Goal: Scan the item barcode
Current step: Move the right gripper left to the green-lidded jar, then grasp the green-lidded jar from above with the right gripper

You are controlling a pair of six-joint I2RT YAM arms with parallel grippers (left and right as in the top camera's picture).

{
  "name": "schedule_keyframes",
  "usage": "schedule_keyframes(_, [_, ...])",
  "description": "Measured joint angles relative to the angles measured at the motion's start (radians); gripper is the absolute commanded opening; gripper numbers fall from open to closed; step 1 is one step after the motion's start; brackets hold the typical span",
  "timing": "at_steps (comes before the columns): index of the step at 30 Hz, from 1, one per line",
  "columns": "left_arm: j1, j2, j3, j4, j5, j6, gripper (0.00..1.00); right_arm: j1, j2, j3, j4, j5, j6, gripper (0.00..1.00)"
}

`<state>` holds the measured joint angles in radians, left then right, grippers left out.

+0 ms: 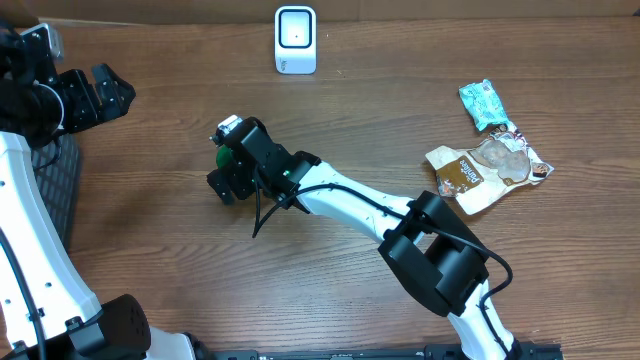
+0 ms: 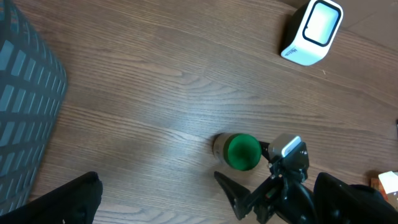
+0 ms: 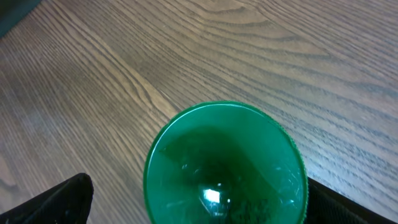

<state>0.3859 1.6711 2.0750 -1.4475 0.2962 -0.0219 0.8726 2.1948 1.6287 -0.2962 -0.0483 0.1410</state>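
Green glossy round plastic cap (image 3: 224,165) on streaky wood-grain tabletop (image 3: 261,56), sat between right gripper (image 1: 224,160) jaws, spread wide, no squeeze. Left gripper (image 1: 97,88) jaws released too.

Open tabletop (image 1: 262,105), green-capped item (image 1: 226,157) to scanner (image 1: 295,40) — snack packets (image 1: 490,165) well aside

You have one white scanner (image 1: 295,40) at twelve o'clock on the table. There is one green-capped container (image 1: 226,157), just off centre toward nine o'clock. Count two snack packets out at three o'clock: one teal wrapper (image 1: 483,104) and one brown-and-cream pouch (image 1: 487,173). You have one dark mesh basket (image 1: 55,180) at the nine o'clock edge. Two arms are in view: one left arm (image 1: 30,240) at eight o'clock and one right arm (image 1: 350,205) reaching in from five o'clock.
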Motion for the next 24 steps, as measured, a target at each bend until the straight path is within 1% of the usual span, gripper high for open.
schedule_keyframes(4, [0.0,0.0,0.0,0.0,0.0,0.0,1.0,0.0,0.021,0.0,0.012,0.019,-0.006,0.93])
schedule_keyframes(7, [0.0,0.0,0.0,0.0,0.0,0.0,1.0,0.0,0.031,0.0,0.015,0.043,-0.008,0.85])
schedule_keyframes(8, [0.0,0.0,0.0,0.0,0.0,0.0,0.99,0.0,0.033,0.0,0.018,0.051,-0.01,0.8])
schedule_keyframes(9, [0.0,0.0,0.0,0.0,0.0,0.0,1.0,0.0,0.034,0.0,0.02,0.057,-0.01,0.78])
schedule_keyframes(13, [0.0,0.0,0.0,0.0,0.0,0.0,1.0,-0.002,0.034,0.0,0.02,0.066,-0.011,0.72])
schedule_keyframes(19, [0.0,0.0,0.0,0.0,0.0,0.0,1.0,-0.008,0.027,0.0,-0.011,0.073,-0.013,0.58])
schedule_keyframes(24, [0.0,0.0,0.0,0.0,0.0,0.0,1.0,-0.016,-0.001,0.0,-0.072,0.076,-0.013,0.51])
